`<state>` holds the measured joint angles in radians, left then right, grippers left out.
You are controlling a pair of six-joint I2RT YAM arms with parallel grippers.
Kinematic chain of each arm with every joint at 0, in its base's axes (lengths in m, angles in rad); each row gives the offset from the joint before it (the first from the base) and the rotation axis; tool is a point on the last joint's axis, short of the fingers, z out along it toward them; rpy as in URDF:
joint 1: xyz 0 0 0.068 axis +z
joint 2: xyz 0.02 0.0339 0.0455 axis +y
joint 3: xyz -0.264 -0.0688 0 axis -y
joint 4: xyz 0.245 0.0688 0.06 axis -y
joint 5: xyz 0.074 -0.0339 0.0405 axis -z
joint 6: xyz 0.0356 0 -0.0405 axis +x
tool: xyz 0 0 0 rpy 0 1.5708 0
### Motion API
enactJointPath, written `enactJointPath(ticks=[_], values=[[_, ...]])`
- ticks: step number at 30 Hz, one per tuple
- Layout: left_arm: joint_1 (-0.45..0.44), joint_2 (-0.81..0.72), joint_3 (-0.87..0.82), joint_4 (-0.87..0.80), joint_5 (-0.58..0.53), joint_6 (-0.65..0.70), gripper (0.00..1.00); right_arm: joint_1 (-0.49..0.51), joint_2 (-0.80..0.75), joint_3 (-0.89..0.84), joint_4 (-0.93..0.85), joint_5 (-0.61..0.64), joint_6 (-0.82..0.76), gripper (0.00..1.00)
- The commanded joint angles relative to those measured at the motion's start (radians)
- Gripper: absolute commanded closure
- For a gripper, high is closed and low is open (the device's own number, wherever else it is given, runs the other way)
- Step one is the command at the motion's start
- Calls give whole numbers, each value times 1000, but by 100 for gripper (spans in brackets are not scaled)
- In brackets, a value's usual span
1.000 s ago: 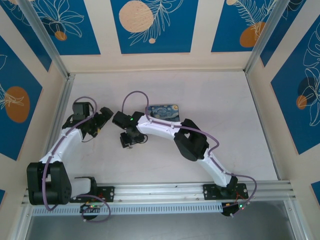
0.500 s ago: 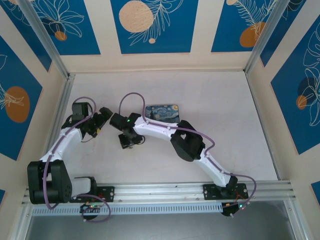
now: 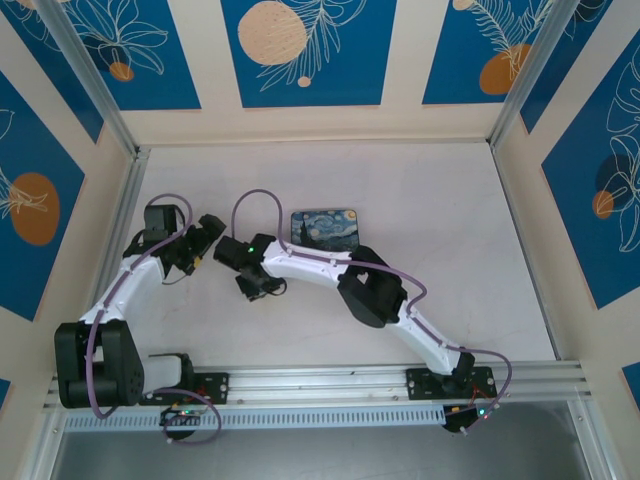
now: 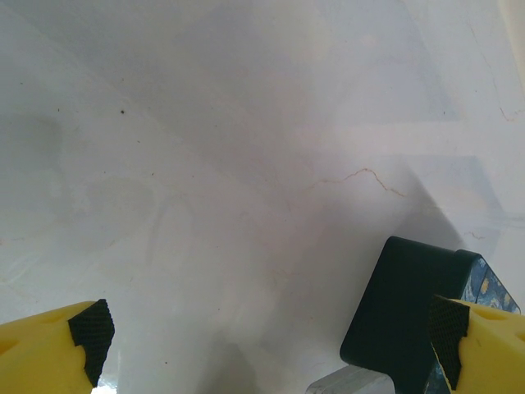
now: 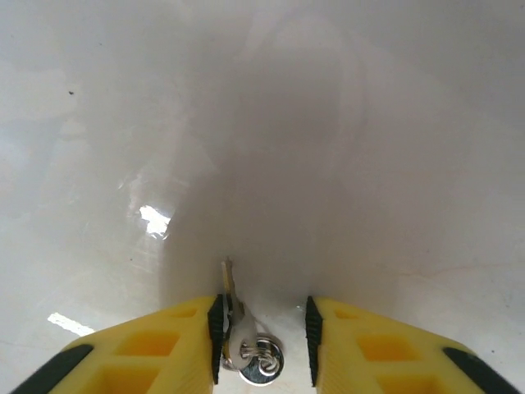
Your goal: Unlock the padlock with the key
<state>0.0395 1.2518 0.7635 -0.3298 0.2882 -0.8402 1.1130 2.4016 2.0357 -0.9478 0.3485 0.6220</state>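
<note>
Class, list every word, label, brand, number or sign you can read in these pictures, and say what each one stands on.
No text can be read.
The painted box bears a swirl picture, with no legible lettering.
The wall panels carry leaf and circle patterns, no words.
The key, between the fingers of the right gripper, shows no stamp that can be made out.

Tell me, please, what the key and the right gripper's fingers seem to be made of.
The key looks like bare greyish metal with a dull sheen; its ring glints brighter, probably steel. The right gripper has fingers of matte yellow plastic, apparently moulded with hollow pockets, and black pads that look rubbery, though that is uncertain.
</note>
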Motion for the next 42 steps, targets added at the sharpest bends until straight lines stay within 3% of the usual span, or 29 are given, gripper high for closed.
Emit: enactJointPath(ticks=[1, 9, 14, 28, 36, 42], values=[[17, -6, -12, 5, 20, -16, 0, 22, 55, 11, -51, 1, -3, 71], [17, -17, -16, 11, 40, -6, 0, 22, 34, 12, -55, -12, -1, 100], [16, -11, -24, 29, 90, -5, 0, 18, -41, -29, -39, -9, 31, 100], [-29, 4, -69, 102, 223, -105, 0, -25, -369, -358, 164, -41, 205, 100], [-171, 5, -58, 139, 222, -260, 0, -77, -577, -572, 284, -36, 270, 100], [-326, -38, -49, 170, 125, -448, 2, -136, -722, -697, 346, -37, 290, 100]])
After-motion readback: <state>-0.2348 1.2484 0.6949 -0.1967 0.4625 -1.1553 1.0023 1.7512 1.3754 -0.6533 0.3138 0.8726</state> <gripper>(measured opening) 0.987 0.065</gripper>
